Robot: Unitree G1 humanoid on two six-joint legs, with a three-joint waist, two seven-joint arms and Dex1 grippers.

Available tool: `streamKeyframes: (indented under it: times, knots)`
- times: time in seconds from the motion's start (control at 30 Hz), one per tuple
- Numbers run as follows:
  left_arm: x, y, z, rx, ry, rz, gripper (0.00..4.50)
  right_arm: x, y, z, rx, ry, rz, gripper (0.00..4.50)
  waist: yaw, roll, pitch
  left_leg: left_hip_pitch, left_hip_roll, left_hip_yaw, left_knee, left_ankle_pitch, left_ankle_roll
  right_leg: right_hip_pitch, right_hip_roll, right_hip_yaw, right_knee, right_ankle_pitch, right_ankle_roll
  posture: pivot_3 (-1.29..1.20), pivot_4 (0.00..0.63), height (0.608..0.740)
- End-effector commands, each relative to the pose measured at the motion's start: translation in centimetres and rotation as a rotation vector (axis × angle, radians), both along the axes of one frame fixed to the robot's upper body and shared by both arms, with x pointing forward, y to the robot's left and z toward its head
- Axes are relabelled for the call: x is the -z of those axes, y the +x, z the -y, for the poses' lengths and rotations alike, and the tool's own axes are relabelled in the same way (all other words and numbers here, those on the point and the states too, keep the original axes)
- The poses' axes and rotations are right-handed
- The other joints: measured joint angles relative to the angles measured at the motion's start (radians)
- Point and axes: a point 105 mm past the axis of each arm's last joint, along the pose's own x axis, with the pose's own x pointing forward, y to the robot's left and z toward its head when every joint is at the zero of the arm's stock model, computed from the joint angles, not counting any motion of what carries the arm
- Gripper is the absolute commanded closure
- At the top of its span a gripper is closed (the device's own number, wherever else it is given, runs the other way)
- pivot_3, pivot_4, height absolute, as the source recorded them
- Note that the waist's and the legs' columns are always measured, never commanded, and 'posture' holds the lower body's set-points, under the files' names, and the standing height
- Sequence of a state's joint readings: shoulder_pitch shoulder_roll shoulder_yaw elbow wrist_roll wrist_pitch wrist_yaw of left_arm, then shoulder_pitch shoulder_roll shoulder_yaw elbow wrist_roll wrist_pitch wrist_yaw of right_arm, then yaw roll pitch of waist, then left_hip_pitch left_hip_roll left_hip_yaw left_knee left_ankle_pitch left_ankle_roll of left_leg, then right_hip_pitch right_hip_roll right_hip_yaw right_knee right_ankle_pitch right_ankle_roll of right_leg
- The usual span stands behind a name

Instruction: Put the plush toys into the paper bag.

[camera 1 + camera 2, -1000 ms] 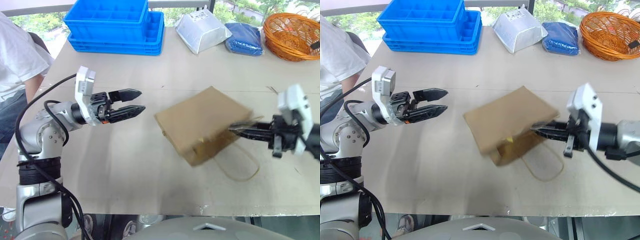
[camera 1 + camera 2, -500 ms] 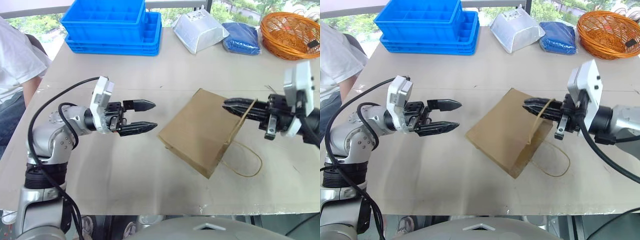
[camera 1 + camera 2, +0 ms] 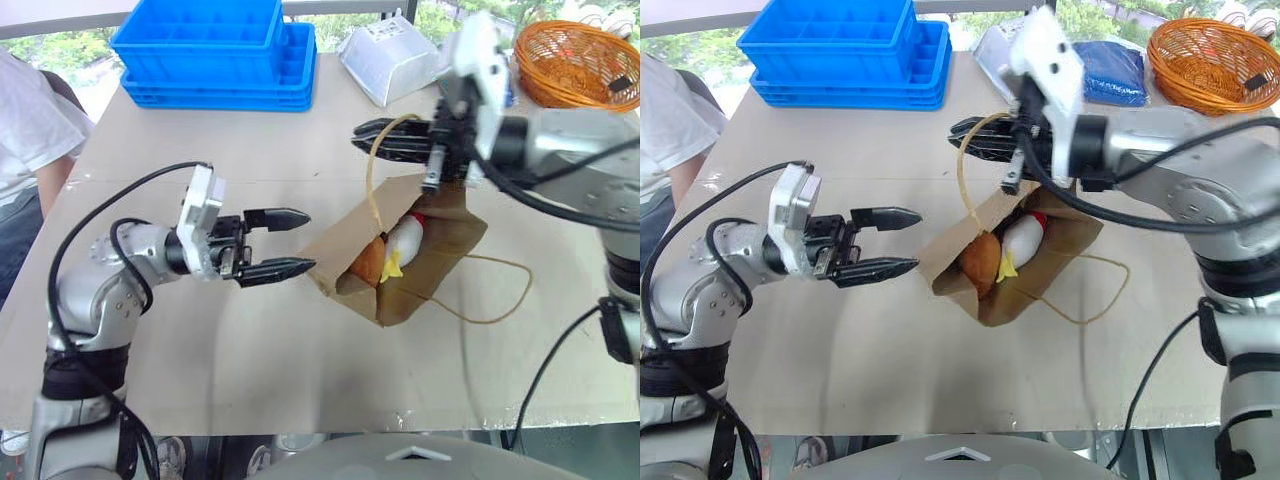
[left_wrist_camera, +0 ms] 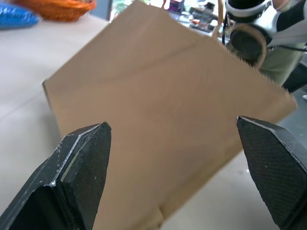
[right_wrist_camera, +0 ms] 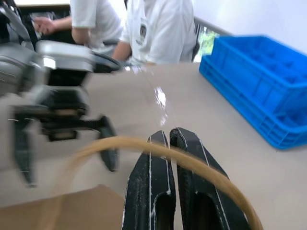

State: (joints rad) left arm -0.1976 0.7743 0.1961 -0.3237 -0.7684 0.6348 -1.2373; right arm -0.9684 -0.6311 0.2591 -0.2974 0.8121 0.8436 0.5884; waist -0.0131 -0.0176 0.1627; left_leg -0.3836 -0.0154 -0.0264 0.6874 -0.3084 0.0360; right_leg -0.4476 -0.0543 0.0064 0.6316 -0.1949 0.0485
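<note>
A brown paper bag [image 3: 440, 240] lies on a beige table [image 3: 200, 340], its mouth lifted open. Inside sit two plush toys: a white chick [image 3: 404, 243] with a red cap and a rounded brown toy, side by side. The right gripper [image 3: 362, 135], fingers pinched shut, holds one looped cord handle [image 3: 374, 170] up above the bag. The left gripper [image 3: 300, 240], jaws spread wide and empty, hovers just beside the bag's closed end. Beyond stand blue crates [image 3: 215, 50] and an orange basket [image 3: 575, 60].
</note>
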Motion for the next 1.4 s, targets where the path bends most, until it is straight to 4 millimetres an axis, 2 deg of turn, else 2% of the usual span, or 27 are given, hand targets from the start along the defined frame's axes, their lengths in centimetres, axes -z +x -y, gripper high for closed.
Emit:
streamKeyframes:
  times: [0.03, 0.27, 0.4, 0.63, 0.8, 1.0, 1.27, 1.37, 1.4]
  knots:
    - [-1.0, -0.9, 0.3, -0.009, 0.005, 0.084, 0.00, -0.5, 1.6, -1.1, 0.003, -0.022, 0.078, 4.44, 0.000, 0.000, 0.000, 0.000, 0.000, 0.000, 0.000, 0.000, 0.000, 0.000, 0.000, 0.000, 0.000, 0.000, 0.000, 0.00, 0.150, 0.740]
    - [-0.2, -1.9, 0.6, -0.027, 0.032, 0.110, 0.00, -1.9, 3.7, -3.6, -0.022, -0.023, 0.123, 4.44, -0.002, 0.000, 0.000, 0.001, 0.000, 0.000, 0.000, 0.000, 0.000, 0.000, 0.000, 0.000, 0.002, 0.000, 0.000, 0.00, 0.150, 0.740]
    - [0.8, -1.8, 0.9, -0.067, 0.057, 0.174, 0.00, -1.8, 4.4, -4.6, -0.043, -0.037, 0.135, 4.44, -0.003, 0.001, 0.000, 0.001, 0.000, 0.000, 0.000, 0.000, -0.001, 0.000, 0.000, -0.001, 0.002, 0.000, 0.000, 0.00, 0.150, 0.740]
    - [2.9, -1.4, 1.1, -0.164, 0.053, 0.208, 0.00, -1.7, 4.9, -5.2, -0.040, -0.026, 0.128, 4.44, -0.003, 0.001, 0.000, 0.001, -0.001, 0.000, -0.001, 0.000, -0.001, 0.000, -0.001, -0.001, 0.003, 0.000, 0.000, 0.00, 0.150, 0.740]
    - [4.0, -1.2, 1.8, -0.202, 0.081, 0.306, 0.00, -1.7, 5.6, -5.5, -0.015, -0.016, 0.118, 4.44, -0.003, 0.001, 0.000, 0.001, -0.001, 0.000, -0.001, 0.000, -0.001, -0.001, -0.002, -0.001, 0.003, 0.000, 0.000, 0.00, 0.150, 0.740]
    - [5.2, -0.9, 3.0, -0.220, 0.101, 0.346, 0.00, -1.5, 6.1, -5.9, 0.006, -0.008, 0.110, 4.44, -0.003, 0.001, 0.000, 0.002, -0.001, 0.000, -0.001, 0.000, -0.001, -0.001, -0.002, -0.001, 0.003, 0.000, -0.001, 0.00, 0.150, 0.740]
    - [6.2, 1.8, 3.7, -0.336, 0.158, 0.457, 0.00, -1.4, 6.0, -6.1, 0.020, 0.004, 0.103, 4.44, -0.002, 0.002, 0.000, 0.002, -0.001, -0.001, -0.001, 0.000, -0.001, -0.001, -0.003, -0.002, 0.004, 0.000, -0.001, 0.00, 0.150, 0.740]
    - [6.3, 2.0, 3.6, -0.346, 0.153, 0.456, 1.23, -1.6, 5.8, -5.9, 0.022, 0.008, 0.106, 4.50, -0.004, 0.002, 0.000, 0.002, -0.001, -0.001, -0.001, 0.000, -0.001, -0.001, -0.003, -0.003, 0.004, 0.000, 0.000, 0.00, 0.150, 0.740]
    - [6.1, 2.4, 3.2, -0.362, 0.142, 0.458, 1.64, -1.5, 5.2, -5.5, -0.018, -0.014, 0.109, 4.50, -0.004, 0.002, 0.000, 0.002, -0.001, -0.001, -0.001, 0.000, -0.001, -0.001, -0.004, -0.004, 0.004, 0.000, 0.000, 0.00, 0.150, 0.740]
